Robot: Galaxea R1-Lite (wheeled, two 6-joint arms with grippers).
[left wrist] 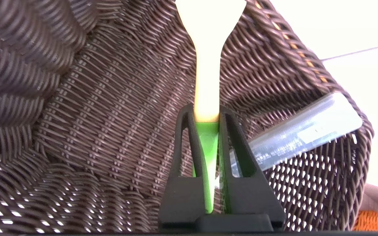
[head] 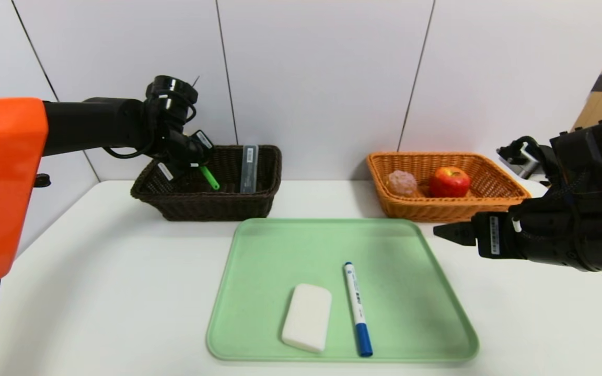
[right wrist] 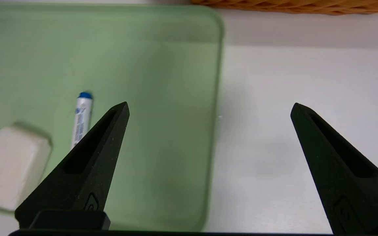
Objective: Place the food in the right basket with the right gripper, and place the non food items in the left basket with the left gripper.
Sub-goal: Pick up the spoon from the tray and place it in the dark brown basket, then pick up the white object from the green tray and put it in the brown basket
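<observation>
My left gripper (head: 196, 164) hangs over the dark brown basket (head: 264, 203) at the back left and is shut on a green-handled tool with a cream blade (left wrist: 206, 82), whose green handle (head: 210, 178) pokes down into the basket. A clear plastic case (head: 249, 168) leans inside that basket. The orange basket (head: 411, 209) at the back right holds a red apple (head: 449, 181) and a pinkish round food (head: 402, 183). On the green tray (head: 259, 324) lie a white eraser-like block (head: 307, 317) and a blue marker (head: 358, 308). My right gripper (right wrist: 210, 109) is open and empty above the tray's right edge.
The white table (head: 97, 287) runs to a white panelled wall right behind the baskets. The tray (right wrist: 162, 82) takes up the table's front middle. The right arm's black body (head: 567, 230) hovers low at the right.
</observation>
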